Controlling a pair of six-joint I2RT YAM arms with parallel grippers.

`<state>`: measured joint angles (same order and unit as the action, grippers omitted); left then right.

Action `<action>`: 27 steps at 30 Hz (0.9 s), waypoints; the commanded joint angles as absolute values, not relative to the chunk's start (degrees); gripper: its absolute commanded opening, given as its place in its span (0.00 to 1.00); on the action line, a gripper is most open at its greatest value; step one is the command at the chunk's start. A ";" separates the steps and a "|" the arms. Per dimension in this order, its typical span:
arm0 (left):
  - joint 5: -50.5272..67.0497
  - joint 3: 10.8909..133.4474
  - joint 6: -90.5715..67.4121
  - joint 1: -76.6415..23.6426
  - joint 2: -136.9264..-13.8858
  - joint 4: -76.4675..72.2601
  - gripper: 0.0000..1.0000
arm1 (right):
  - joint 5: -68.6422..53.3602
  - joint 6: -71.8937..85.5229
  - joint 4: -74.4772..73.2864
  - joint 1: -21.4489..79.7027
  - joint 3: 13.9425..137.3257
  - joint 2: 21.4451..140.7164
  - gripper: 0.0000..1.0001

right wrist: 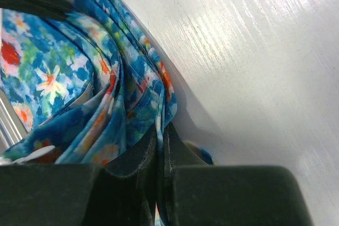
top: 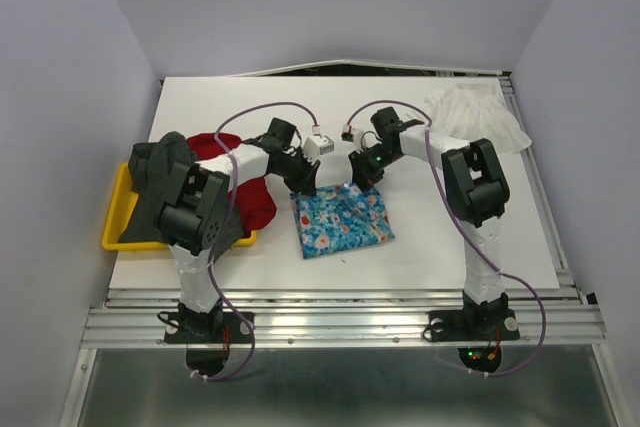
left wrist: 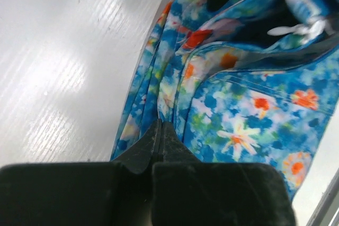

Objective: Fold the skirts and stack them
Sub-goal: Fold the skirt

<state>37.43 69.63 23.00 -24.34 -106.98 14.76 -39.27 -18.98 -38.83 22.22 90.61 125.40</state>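
The blue flower-print skirt (top: 340,219) lies folded on the table's middle. It fills part of the left wrist view (left wrist: 249,109) and part of the right wrist view (right wrist: 63,78). My left gripper (top: 303,187) is shut at the skirt's far left corner, with its tips (left wrist: 160,125) pressed into a fold. My right gripper (top: 368,179) is shut at the far right corner, with blue cloth pinched between its fingers (right wrist: 162,130). The red skirt (top: 258,202) lies under my left arm. The dark grey skirt (top: 160,172) drapes over the tray. The white skirt (top: 478,117) lies at the back right.
A yellow plastic tray (top: 115,222) sits at the table's left edge, partly under the grey and red skirts. Purple cables loop over both arms. A metal rail runs along the near table edge (top: 340,297).
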 commanded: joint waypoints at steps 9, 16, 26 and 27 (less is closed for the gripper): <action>31.03 69.96 23.82 -24.87 -114.52 17.49 0.00 | -24.88 -14.60 -40.17 21.19 93.60 125.08 0.32; 30.59 71.19 23.91 -24.87 -116.10 18.37 0.00 | -25.40 -13.18 -43.68 15.31 96.15 116.82 0.44; 30.32 75.58 24.61 -24.87 -118.83 21.53 0.00 | -35.91 -16.78 -45.43 15.19 90.62 105.74 0.35; 30.32 75.93 24.78 -24.87 -119.00 21.97 0.00 | -35.95 -16.87 -45.96 15.81 90.27 105.30 0.34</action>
<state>36.42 75.53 22.55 -24.62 -114.63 18.11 -28.32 -15.20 -43.77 13.23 92.62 109.60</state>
